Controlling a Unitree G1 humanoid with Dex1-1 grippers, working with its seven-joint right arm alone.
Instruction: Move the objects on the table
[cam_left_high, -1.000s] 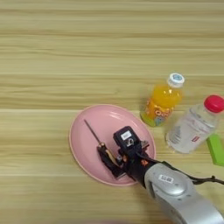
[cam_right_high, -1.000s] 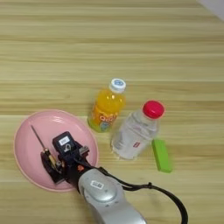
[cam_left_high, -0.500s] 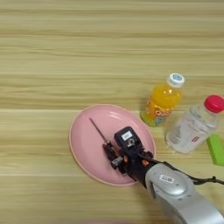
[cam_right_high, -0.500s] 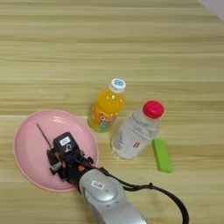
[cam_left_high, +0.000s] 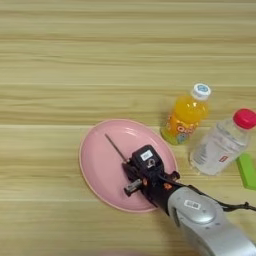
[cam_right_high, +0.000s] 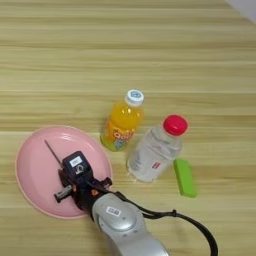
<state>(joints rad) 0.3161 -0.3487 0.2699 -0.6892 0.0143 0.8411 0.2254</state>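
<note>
The hand (cam_left_high: 136, 176) is over the near side of the pink plate (cam_left_high: 97, 165), and I cannot tell if it is open or shut. The screwdriver (cam_left_high: 116, 148) has slid a little to the right on the plate, its tip pointing away, so it looks still held. Right of the plate, the clear bottle (cam_left_high: 220, 145) stays on the surface (cam_left_high: 75, 65) by the orange bottle (cam_left_high: 186, 115), maybe next to move.

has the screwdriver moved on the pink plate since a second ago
Yes. The screwdriver has shifted right with the end effector, toward the orange bottle, across the pink plate.
</note>
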